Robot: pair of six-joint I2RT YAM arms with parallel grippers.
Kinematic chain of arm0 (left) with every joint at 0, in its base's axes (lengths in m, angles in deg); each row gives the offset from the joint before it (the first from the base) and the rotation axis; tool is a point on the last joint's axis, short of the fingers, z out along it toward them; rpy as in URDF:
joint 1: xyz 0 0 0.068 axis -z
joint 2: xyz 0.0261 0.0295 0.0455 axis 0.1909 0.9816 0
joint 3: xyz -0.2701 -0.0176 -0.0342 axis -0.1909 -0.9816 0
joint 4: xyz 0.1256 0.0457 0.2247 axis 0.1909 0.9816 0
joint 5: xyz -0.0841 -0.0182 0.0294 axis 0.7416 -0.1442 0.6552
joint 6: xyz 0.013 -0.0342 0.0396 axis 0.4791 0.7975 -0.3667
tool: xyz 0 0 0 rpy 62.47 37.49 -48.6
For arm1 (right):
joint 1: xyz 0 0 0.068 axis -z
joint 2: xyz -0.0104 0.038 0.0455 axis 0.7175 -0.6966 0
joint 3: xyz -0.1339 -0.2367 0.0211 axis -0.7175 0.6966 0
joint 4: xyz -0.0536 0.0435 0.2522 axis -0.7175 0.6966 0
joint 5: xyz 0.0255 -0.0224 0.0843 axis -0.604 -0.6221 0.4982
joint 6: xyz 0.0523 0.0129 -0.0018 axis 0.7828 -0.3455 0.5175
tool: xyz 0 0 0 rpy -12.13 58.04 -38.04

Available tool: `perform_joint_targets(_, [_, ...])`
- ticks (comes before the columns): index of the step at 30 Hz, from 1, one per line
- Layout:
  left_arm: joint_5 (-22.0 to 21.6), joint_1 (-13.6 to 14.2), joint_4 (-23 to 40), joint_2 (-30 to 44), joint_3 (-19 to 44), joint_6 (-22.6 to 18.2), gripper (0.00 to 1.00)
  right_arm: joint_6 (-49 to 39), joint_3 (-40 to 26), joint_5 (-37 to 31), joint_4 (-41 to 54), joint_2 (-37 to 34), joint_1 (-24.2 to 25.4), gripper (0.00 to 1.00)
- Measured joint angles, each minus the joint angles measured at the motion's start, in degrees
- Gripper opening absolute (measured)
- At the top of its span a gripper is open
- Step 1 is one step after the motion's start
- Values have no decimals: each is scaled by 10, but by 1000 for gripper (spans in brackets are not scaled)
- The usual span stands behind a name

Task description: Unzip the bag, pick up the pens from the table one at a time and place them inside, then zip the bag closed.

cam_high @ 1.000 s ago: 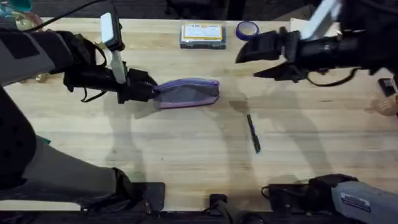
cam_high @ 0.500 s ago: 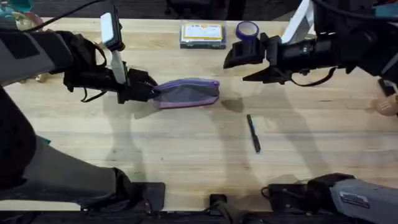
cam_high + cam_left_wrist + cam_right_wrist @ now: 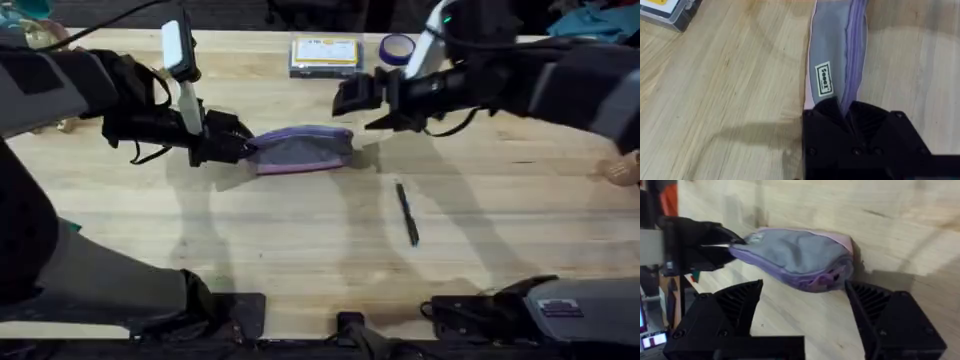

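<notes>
The grey bag (image 3: 300, 150) with lilac edging lies on the table (image 3: 300, 250), its zipper closed as far as I can see. My left gripper (image 3: 240, 148) is shut on the bag's left end. In the left wrist view the black fingers (image 3: 827, 112) pinch the end of the bag (image 3: 832, 50) by the purple zipper. My right gripper (image 3: 352, 100) hovers open just above the bag's right end. From the right wrist, the open gripper (image 3: 804, 287) frames the bag (image 3: 795, 255), apart from it. One dark pen (image 3: 407, 214) lies to the right of the bag.
A clear-lidded box (image 3: 326, 55) with a yellow label and a purple tape roll (image 3: 397, 48) sit at the table's far edge. The box's corner (image 3: 665, 12) also appears in the left wrist view. Bare wood stretches in front of the bag and pen.
My right arm has swung left from the table's right side to the bag's right end, its gripper still open. The left gripper, bag and pen have not moved.
</notes>
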Motion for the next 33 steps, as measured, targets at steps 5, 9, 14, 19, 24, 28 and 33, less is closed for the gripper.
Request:
perform_joint_targets(5, [0, 0, 0, 0, 0, 0, 42, 0, 0, 0, -9, -54, -15, 997])
perform_joint_targets(9, [0, 0, 0, 0, 0, 0, 43, 0, 0, 0, -12, -81, -16, 997])
perform_joint_targets(14, [0, 0, -2, 0, 0, 0, 43, 9, 0, 6, -40, -92, -16, 997])
perform_joint_targets(19, [0, 0, -1, 0, 0, 0, 43, 14, 0, 50, -72, -92, -16, 997])
perform_joint_targets(24, [0, 0, -1, 0, 0, 0, 43, 16, 0, 102, -72, -92, -13, 997])
perform_joint_targets(28, [0, 0, -1, 0, 0, 0, 43, 17, 0, 117, -67, -92, -3, 993])
perform_joint_targets(33, [0, 0, -1, 0, 0, 0, 42, 18, 0, 134, -64, -92, 9, 859])
